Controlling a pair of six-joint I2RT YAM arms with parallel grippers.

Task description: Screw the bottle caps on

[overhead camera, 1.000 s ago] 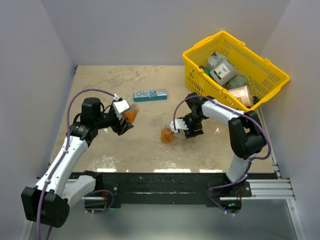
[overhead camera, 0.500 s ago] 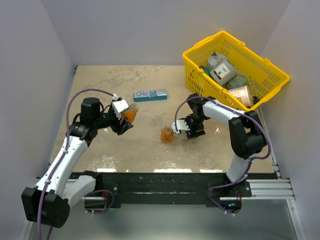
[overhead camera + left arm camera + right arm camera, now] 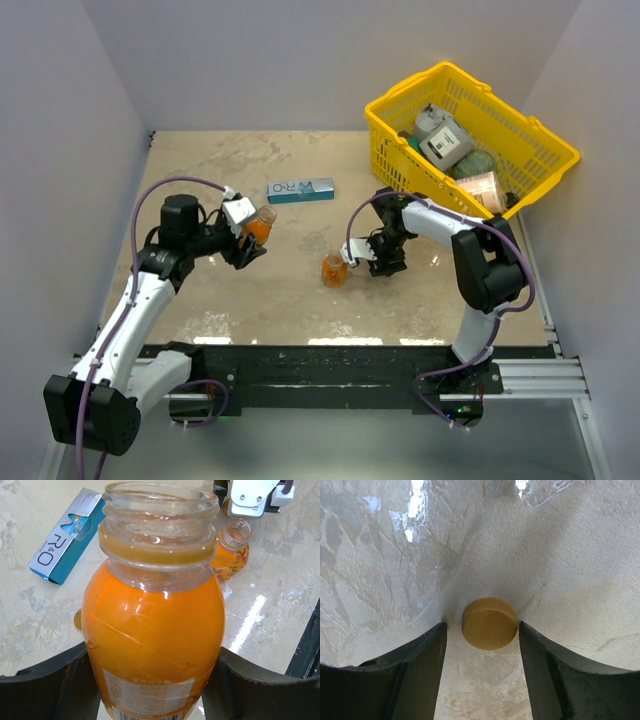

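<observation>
My left gripper [image 3: 155, 682] is shut on an orange bottle [image 3: 152, 625], held tilted above the table with its neck open and no cap on it; the same bottle [image 3: 262, 225] shows in the top view. A second uncapped bottle [image 3: 334, 269] stands upright on the table mid-scene, also seen as the small bottle [image 3: 232, 555] in the left wrist view. Just right of it my right gripper [image 3: 378, 256] points down at the table. Its jaws stand open astride a brownish-orange cap [image 3: 489, 623] lying flat, with a small gap on the left side. Another cap shows on the table, partly hidden behind the held bottle in the left wrist view.
A blue-and-white box [image 3: 300, 189] lies flat behind the bottles. A yellow basket [image 3: 410, 85] with several items stands at the back right, close to the right arm's elbow. Grey walls close in the table on three sides.
Almost nothing moved. The right gripper shifted very slightly beside the standing bottle. The left arm kept the bottle still.
</observation>
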